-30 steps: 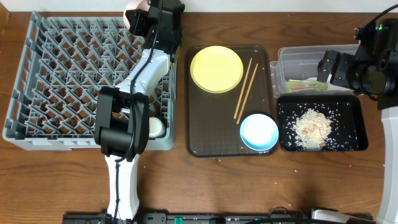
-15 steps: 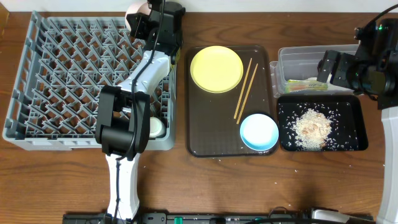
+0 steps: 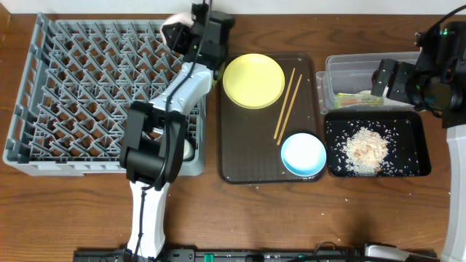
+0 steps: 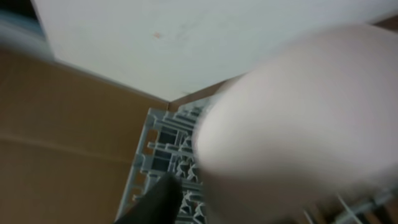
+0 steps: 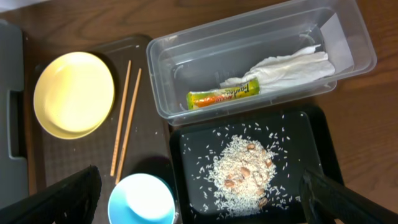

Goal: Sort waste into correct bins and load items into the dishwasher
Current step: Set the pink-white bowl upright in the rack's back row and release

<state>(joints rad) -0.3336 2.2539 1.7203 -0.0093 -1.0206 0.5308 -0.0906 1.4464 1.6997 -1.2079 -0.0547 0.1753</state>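
Left gripper (image 3: 188,35) at the rack's (image 3: 73,87) far right corner by the white bowl (image 4: 298,112), grip unclear; right gripper (image 5: 199,208) spread wide above the clear tub (image 5: 205,62).

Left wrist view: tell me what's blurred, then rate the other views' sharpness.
Left wrist: a pale rounded object, badly out of focus, fills the right side; dish rack behind also soft. Right wrist: sharp, rice scraps distinct. Overhead: sharp throughout.

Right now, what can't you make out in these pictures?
Left wrist view: a pale rounded thing is blurred, too close to identify.
Overhead: the left arm hides most of a white item in the dish rack.
Overhead: the right arm covers one end of the clear tub.
Right wrist view: the bottom edge cuts off the light blue bowl.
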